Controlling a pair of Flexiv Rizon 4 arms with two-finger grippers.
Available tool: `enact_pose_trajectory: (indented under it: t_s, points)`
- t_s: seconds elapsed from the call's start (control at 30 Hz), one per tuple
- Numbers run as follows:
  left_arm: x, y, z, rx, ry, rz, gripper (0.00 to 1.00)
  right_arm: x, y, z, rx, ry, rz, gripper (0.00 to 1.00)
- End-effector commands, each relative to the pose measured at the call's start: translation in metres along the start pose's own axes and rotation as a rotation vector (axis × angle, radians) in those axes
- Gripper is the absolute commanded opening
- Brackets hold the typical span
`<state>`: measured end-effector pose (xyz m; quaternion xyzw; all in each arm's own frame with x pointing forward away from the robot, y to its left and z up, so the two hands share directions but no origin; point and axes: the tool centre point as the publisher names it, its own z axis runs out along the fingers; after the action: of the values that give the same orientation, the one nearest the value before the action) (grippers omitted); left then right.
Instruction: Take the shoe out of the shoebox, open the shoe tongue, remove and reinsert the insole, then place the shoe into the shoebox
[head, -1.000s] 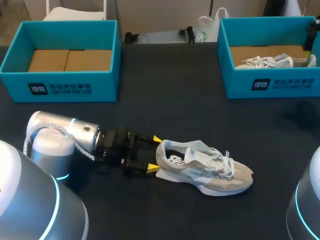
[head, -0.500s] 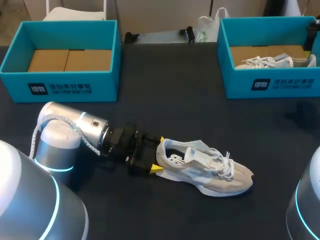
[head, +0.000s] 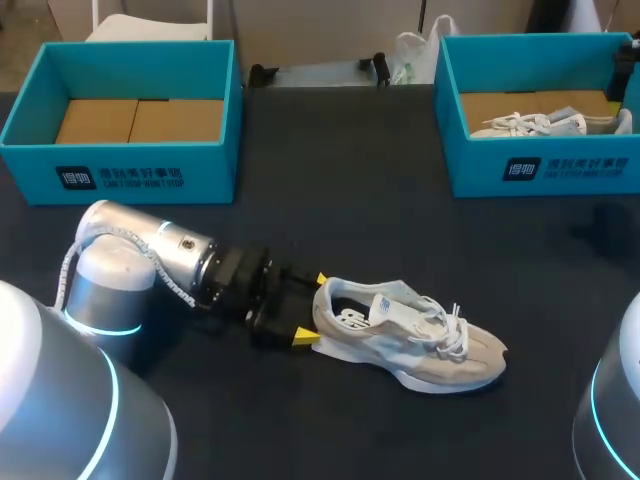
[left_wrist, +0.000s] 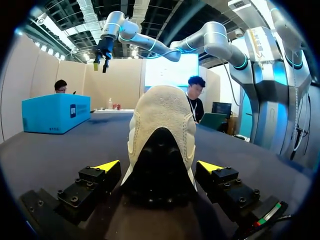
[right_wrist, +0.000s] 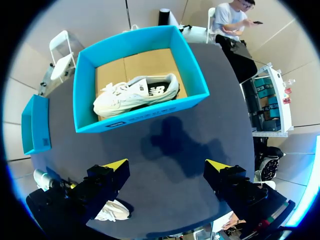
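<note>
at heel of shoe (head: 410, 335): l hand (head: 311, 308), fingers wide either side

Shoe (head: 410, 335) on table (head: 340, 180), boxes (head: 120, 175) behind

My left arm (head: 130, 262) is rounded silver metal, with a glowing cyan ring (head: 112, 328) and a thin grey cable (head: 70, 268) looped behind the left pincer (head: 311, 308). That pincer is black blocks studded with small screws (left_wrist: 74, 198), each finger tipped with a yellow wedge. My right pincer (right_wrist: 166, 164) looks the same.
</note>
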<state>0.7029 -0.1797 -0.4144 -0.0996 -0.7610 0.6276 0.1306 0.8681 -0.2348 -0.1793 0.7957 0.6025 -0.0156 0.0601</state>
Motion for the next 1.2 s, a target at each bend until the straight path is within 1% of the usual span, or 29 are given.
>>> enact_pose_trajectory:
  t_s: [0.03,0.33,0.6,0.9,1.2]
  points:
    - [-0.004,0.0,0.006,0.005,0.015,0.003,1.0,0.0,-0.001,0.0,-0.002,0.0,0.0,1.0]
    - [-0.007,-0.002,0.019,0.025,0.048,-0.008,1.0,0.0,-0.001,0.0,-0.002,0.0,0.0,1.0]
    - [0.001,-0.005,0.032,0.026,0.076,-0.01,1.0,0.0,-0.001,0.0,-0.002,0.0,0.0,1.0]
    - [0.002,-0.006,0.043,0.029,0.075,-0.017,1.0,0.0,-0.001,0.0,-0.002,0.0,0.0,1.0]
    - [0.003,-0.002,0.049,0.012,0.062,-0.036,1.0,0.0,-0.001,0.0,-0.002,0.0,0.0,1.0]
